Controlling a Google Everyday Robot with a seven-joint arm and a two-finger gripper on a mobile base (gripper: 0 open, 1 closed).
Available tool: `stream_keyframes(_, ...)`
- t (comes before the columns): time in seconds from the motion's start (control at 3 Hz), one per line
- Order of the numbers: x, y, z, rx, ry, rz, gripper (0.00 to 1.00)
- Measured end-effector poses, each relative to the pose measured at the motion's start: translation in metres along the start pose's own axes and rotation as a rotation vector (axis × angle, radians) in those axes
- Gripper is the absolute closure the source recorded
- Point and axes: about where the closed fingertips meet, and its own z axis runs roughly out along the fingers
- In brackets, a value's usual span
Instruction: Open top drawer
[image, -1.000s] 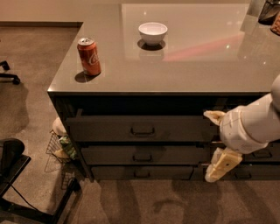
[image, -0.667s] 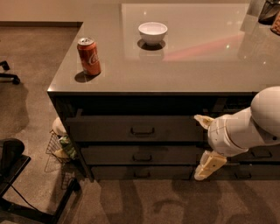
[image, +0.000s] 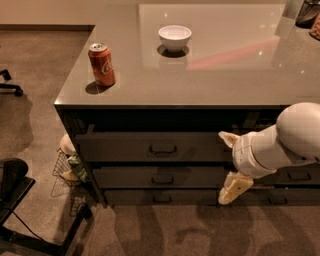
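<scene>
The wide dark grey-brown top drawer (image: 125, 147) sat shut. The cream two-finger gripper (image: 229, 164) hung at its right end, fingers spread wide, empty. Approach stage, I judged: next, reach across and close on the small central metal handle (image: 162, 149).

The robot's white arm (image: 295, 135) extends from the right below the front edge of the bench (image: 225, 80), its gripper (image: 227, 164) pointing left, jaws spread wide, one above the other.
</scene>
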Motion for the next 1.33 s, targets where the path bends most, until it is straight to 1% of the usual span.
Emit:
stream_keyframes(0.33, 0.009, -0.011, 0.026, 0.011, 0.023, 0.003, 0.0)
stream_keyframes(0.67, 0.014, -0.029, 0.044, 0.014, 0.052, -0.031, 0.0)
stream_keyframes(1.0, 0.017, -0.044, 0.059, 0.007, 0.081, -0.065, 0.0)
stream_keyframes(1.33, 0.018, -0.055, 0.078, -0.01, 0.099, -0.094, 0.0)
